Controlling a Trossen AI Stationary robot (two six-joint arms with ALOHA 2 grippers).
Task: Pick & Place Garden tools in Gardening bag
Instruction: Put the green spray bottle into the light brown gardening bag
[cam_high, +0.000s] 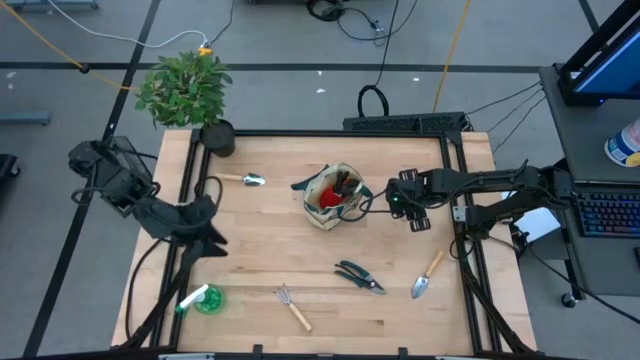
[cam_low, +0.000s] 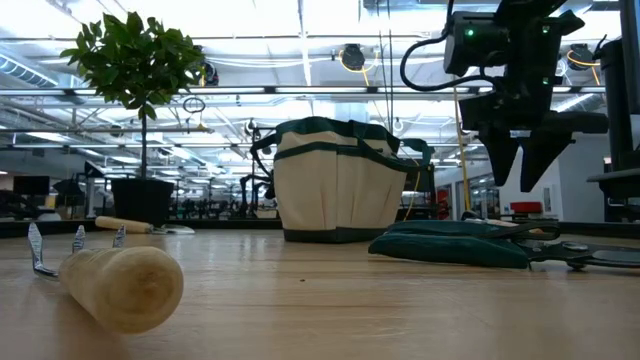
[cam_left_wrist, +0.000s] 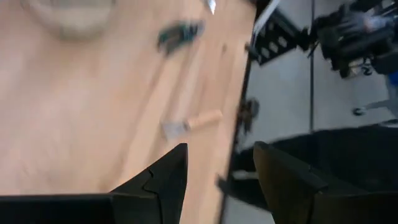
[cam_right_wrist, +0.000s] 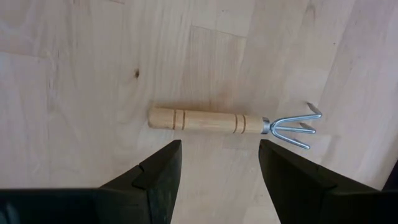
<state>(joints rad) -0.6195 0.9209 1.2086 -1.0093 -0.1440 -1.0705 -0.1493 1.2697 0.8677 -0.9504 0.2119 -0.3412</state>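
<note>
Right pincer (cam_high: 411, 212) gapes beside unlabelled gardening bag (cam_high: 331, 197).

a robotics lab or test hall: a framed wooden workbench (cam_high: 330, 270) stands on a grey floor with black tape lines and trailing cables (cam_high: 385, 60), a keyboard (cam_high: 608, 212) on a desk beside it, under ceiling strip lights (cam_low: 300, 30).

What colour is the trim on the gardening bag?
Dark green trim on the beige gardening bag, clearest in the low view.
</note>
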